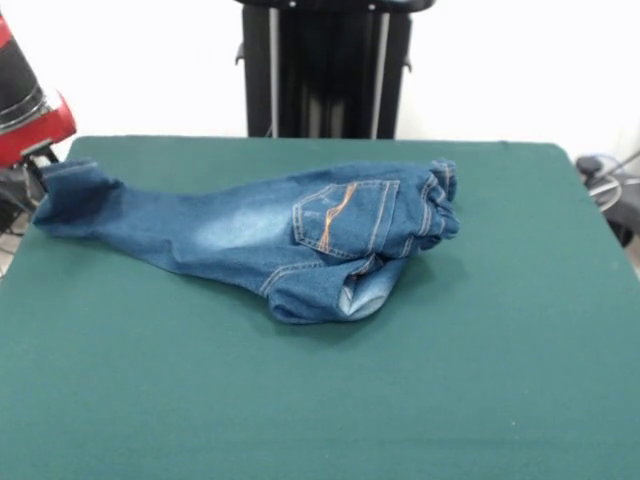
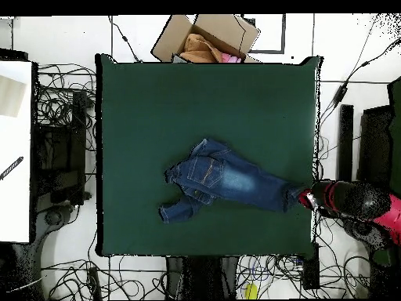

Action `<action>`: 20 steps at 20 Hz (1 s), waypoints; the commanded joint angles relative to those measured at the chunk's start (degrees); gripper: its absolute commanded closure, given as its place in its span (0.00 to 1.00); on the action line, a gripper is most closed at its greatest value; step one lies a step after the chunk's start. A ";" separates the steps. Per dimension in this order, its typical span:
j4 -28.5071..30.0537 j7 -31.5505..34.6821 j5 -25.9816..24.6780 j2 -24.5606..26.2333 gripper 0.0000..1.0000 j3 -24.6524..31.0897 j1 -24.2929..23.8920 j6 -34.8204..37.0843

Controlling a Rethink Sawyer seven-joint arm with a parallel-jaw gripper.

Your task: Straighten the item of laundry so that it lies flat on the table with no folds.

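The small, soft blue denim jeans (image 1: 270, 235) lie bunched on the green worktop (image 1: 480, 380), best pulled by a leg end; whether the red hand (image 2: 307, 197) grips is unclear.

No text, label, brand, number or sign can be read on anything in either view.
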 commanded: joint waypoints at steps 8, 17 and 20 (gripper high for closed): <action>11.98 38.95 -14.55 -13.36 1.00 -25.49 21.25 -32.30; 8.94 35.48 -10.85 -11.34 1.00 -27.20 23.38 -33.85; 7.19 37.49 -9.47 -11.06 1.00 -27.14 25.24 -34.43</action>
